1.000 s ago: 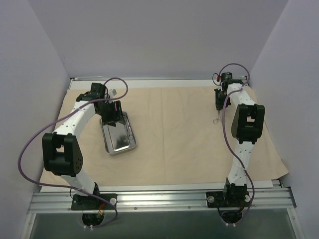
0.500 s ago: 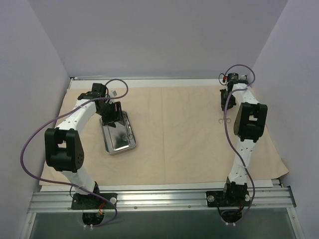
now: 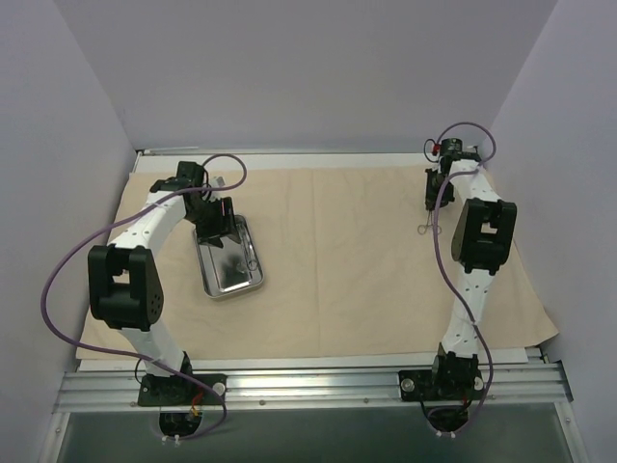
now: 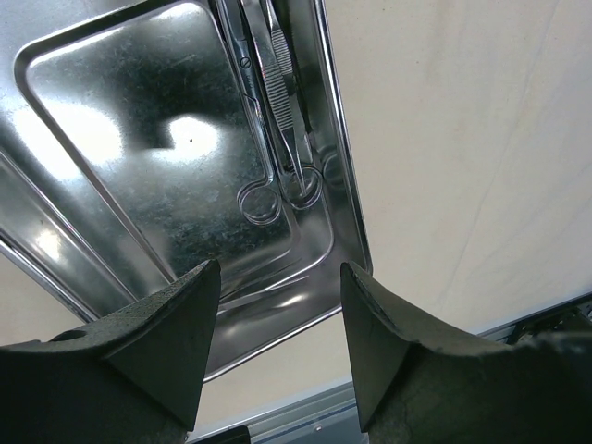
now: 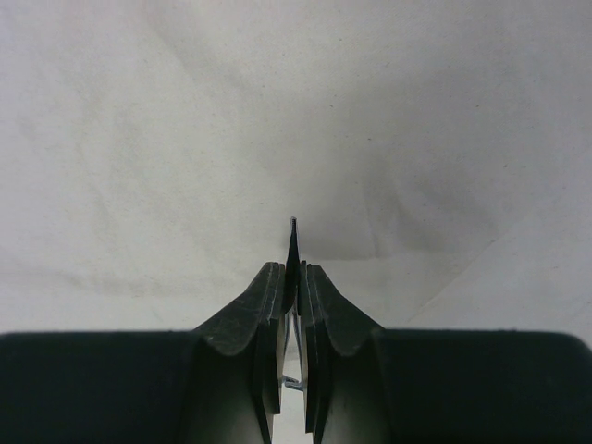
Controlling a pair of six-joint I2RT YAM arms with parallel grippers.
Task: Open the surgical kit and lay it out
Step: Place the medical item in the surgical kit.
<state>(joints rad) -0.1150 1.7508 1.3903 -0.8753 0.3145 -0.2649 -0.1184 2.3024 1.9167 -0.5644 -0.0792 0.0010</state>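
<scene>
At far right of the cloth wrap [image 3: 366,280], the R gripper [image 3: 434,193] has its fingers pinched almost together on a thin metal instrument [image 5: 293,237]. Its ring handles [image 3: 422,229] hang low over the fabric.

Step in hand (est.): lay this instrument on the wrap, well apart from the steel tray [image 3: 231,278].

Procedure:
- Lower until the rings touch cloth.
- Tilt so the shaft lies flat, then release. A drop from height could bounce thin steel.
- Align approx. parallel to the wrap edge, w/ room left for further items.

The L gripper [image 4: 277,274] hovers over the tray, fingers wide apart, nothing held. Two instruments in the tray [image 4: 277,102] lie along its right wall.

Materials: the wrap is matte beige fabric, spread flat w/ faint creases. The tray is mirror-polished, rectangular, w/ rounded corners and a raised rim. The instruments are slim; some are ring-handled, one shows a ribbed grip.
</scene>
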